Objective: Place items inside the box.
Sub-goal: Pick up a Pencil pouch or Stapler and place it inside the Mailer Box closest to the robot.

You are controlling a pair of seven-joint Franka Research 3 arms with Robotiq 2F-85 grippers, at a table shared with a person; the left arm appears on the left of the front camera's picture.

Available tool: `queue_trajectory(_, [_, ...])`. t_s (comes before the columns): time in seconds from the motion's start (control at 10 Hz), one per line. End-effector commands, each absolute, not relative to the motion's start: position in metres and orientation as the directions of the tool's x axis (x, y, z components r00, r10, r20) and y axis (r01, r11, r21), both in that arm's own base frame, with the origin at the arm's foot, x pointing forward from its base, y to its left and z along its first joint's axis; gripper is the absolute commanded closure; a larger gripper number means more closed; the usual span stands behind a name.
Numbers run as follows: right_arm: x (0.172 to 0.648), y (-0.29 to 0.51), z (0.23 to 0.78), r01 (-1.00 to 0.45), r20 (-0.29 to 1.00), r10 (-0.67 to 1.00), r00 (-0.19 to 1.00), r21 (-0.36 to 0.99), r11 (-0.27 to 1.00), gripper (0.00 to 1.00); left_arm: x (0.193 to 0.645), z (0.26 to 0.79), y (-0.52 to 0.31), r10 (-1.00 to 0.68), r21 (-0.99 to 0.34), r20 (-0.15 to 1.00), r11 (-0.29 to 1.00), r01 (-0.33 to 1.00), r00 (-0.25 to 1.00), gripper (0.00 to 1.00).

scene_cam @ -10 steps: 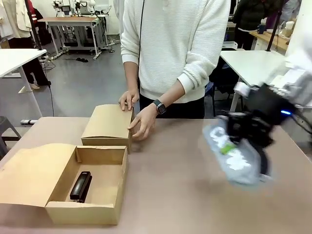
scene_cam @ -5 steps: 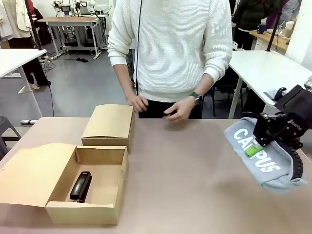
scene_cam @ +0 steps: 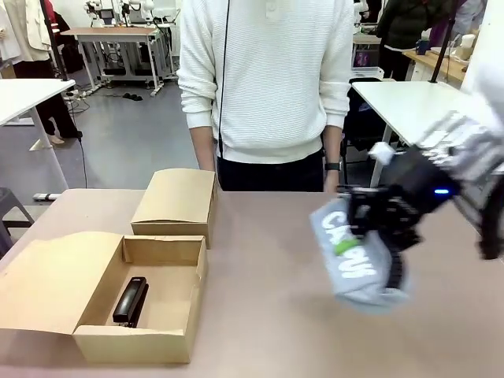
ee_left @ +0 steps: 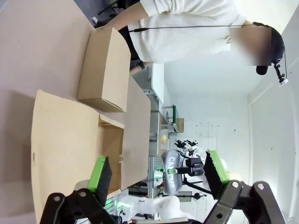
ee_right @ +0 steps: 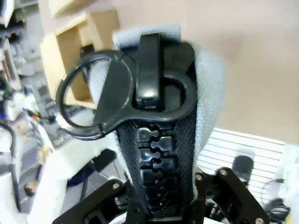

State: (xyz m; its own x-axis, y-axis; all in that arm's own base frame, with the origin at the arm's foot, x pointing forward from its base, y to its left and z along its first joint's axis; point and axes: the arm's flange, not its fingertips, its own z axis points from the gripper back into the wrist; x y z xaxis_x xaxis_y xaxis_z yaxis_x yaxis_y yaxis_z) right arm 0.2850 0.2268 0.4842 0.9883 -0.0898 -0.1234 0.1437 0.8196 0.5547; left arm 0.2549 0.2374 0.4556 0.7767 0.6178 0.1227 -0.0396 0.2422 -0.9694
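Front view: my right hand (scene_cam: 346, 246) is clamped on the grey pouch (scene_cam: 358, 274), print reading "CA…", carried above the table (scene_cam: 260, 331) on its right side, well apart from the open box (scene_cam: 138, 345) at left. The pouch hangs loose below the grip and the frame is motion-blurred there. Risk: a soft bag swinging on a fast traverse could work out of the pads and drop short of the box. One stapler (scene_cam: 130, 301) lies in the box. A long pouch coming in at an angle could snag the near wall, ride on the flap (scene_cam: 47, 283), or shove the light carton. The closed box (scene_cam: 175, 198) sits just behind the open one, so overshoot would hit it. The person (scene_cam: 268, 87) stands at the far edge, hands low and off the table.

Left wrist view: my left hand (ee_left: 158, 171) is spread wide and empty, above the open box's flap side. Risk: both arms meeting over the box if I leave this one parked.

Right wrist view: fingers pinch the pouch at its zip, big zip pull (ee_right: 140, 88) flopped ahead. I judge the hold narrow, on fabric and zip teeth, so it may twist on release and land half out.
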Motion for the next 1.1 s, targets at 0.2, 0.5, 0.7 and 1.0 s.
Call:
queue_trajectory(0.2, [0.312, 0.409, 0.462, 0.140, -0.134, -0.087, 0.987, 0.466, 0.874, 0.90, 0.254, 0.457, 0.238, 0.616, -0.971, 0.140, 0.239, -0.015, 0.775, 0.00])
queue_trajectory(0.5, [0.289, 0.417, 0.456, 0.115, -0.138, -0.052, 0.989, 0.501, 0.858, 0.90, 0.254, 0.457, 0.238, 0.616, -0.971, 0.140, 0.239, -0.015, 0.775, 0.00])
queue_trajectory(0.7, [0.299, 0.427, 0.441, 0.098, -0.114, -0.049, 0.992, 0.473, 0.876, 0.90, 0.254, 0.457, 0.238, 0.616, -0.971, 0.140, 0.239, -0.015, 0.775, 0.00])
queue_trajectory(1.0, [0.293, 0.455, 0.445, 0.131, -0.008, -0.143, 0.990, 0.463, 0.877, 0.90, 0.254, 0.457, 0.238, 0.616, -0.971, 0.140, 0.239, -0.015, 0.775, 0.00])
